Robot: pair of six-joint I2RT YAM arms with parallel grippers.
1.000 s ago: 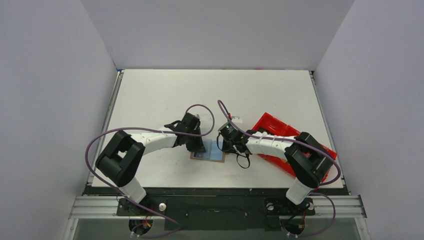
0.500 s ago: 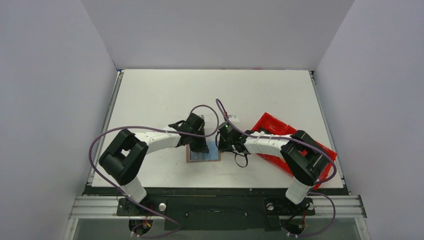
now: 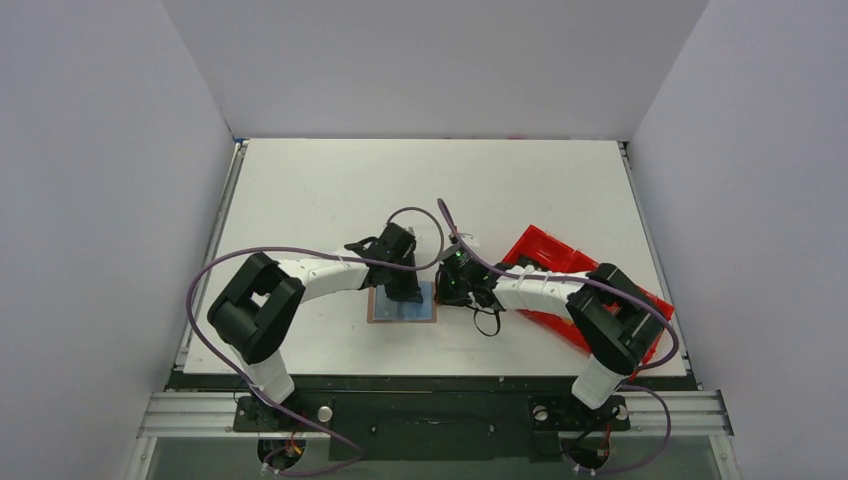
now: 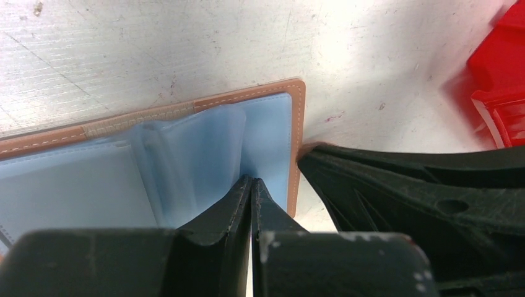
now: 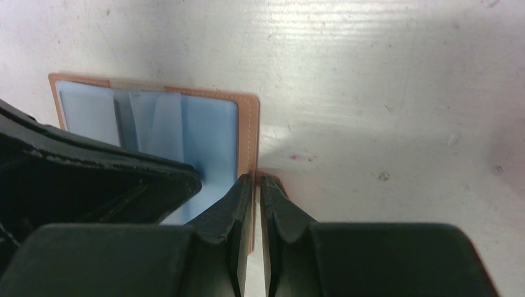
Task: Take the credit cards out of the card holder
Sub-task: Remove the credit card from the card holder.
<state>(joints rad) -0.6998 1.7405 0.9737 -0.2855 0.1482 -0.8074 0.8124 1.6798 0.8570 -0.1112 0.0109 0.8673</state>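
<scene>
Here, the card holder (image 3: 395, 312) lies open and flat on the table (image 3: 320, 190), directly beneath the left gripper (image 4: 251, 183), whose fingers are pressed together with their tips on its light blue inner panel (image 4: 269, 133). At the holder's brown edge, just beside that gripper, the right gripper (image 5: 255, 180) shows only a thin slit between its fingers; whether they pinch the small brown tab (image 5: 267, 174) there I cannot tell. Beyond the right gripper, away from the holder, sits the red tray (image 3: 545, 258).
</scene>
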